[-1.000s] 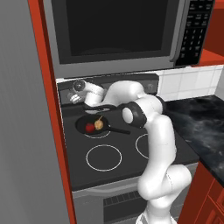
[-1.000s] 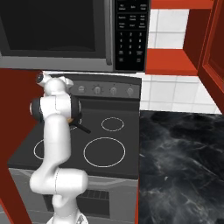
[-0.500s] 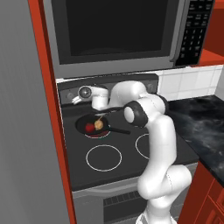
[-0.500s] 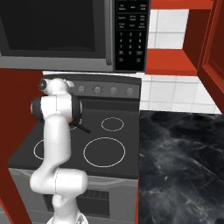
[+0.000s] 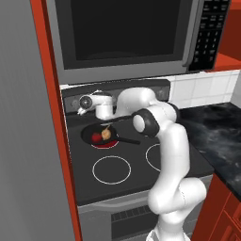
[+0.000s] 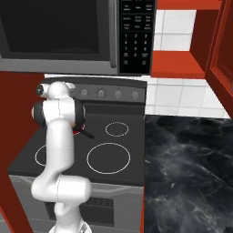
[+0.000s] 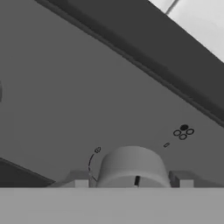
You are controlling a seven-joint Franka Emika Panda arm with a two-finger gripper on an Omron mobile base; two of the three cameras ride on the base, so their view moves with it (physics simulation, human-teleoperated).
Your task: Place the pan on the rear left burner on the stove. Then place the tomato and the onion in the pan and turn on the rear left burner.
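The pan (image 5: 99, 135) is seen on the glowing rear left burner (image 5: 107, 144), with the tomato (image 5: 96, 137) and onion (image 5: 106, 134) inside. A grey knob (image 7: 131, 168) is bracketed by the gripper (image 7: 133, 183); contact cannot be told. The microwave (image 5: 127, 35) hangs above.

The pan (image 6: 80, 129) (handle alone showing in the right base view) sits mostly behind the arm (image 6: 58, 136).

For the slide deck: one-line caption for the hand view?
Fingers straddling a round grey stove knob on the grey back panel.
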